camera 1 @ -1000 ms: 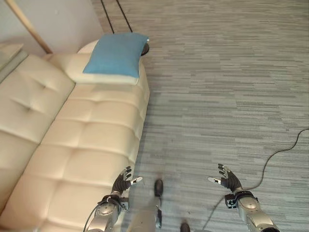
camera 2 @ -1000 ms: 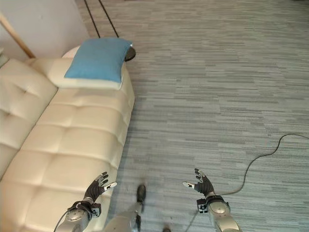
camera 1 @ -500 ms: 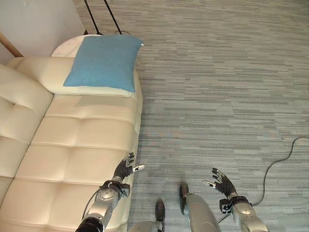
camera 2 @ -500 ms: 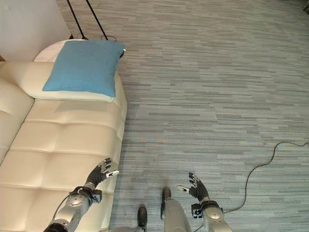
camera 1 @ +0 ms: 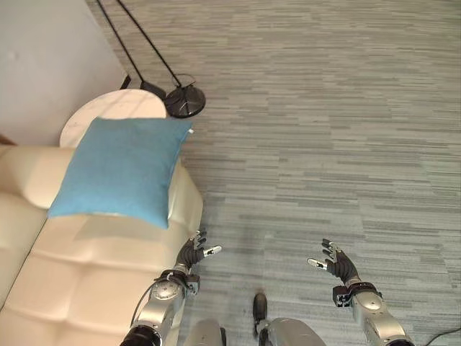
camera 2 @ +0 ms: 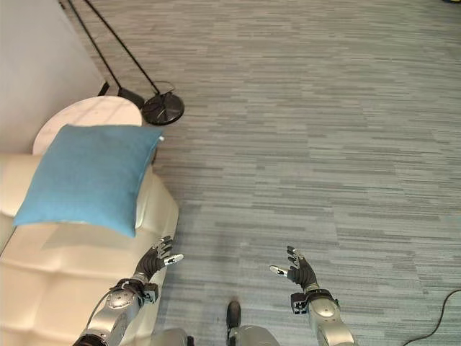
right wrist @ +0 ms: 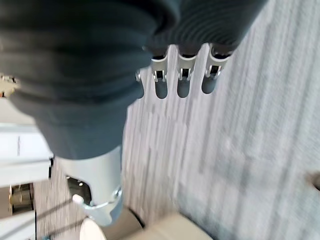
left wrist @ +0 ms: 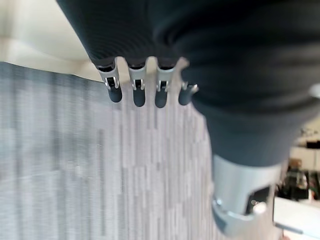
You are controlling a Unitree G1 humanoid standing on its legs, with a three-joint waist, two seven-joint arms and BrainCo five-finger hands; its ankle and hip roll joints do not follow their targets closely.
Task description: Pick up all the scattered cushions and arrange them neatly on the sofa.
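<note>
Left hand hung empty with fingers loosely spread, at the front edge of the cream tufted leather sofa. Right hand was likewise empty and relaxed, over the grey striped carpet floor, well apart from the left.

One square blue fabric cushion lay flat on the sofa's end, over the armrest, tilted slightly. Just beyond it stood a small round white side table, and next to that the black round base of a floor lamp with thin dark poles leaning away.

Step in hand, as judged: walking up to the blue cushion. Neither hand held anything, and the carpet in sight carried no cushion. The blue cushion counted as still to be arranged, lying flat rather than propped.

Next move, as judged: walking on and turning toward the blue cushion, close enough for a two-handed pick-up; a soft cushion would likely want both hands pressing from opposite sides.

Writing or labels: none legible on cushion, sofa or lamp.
</note>
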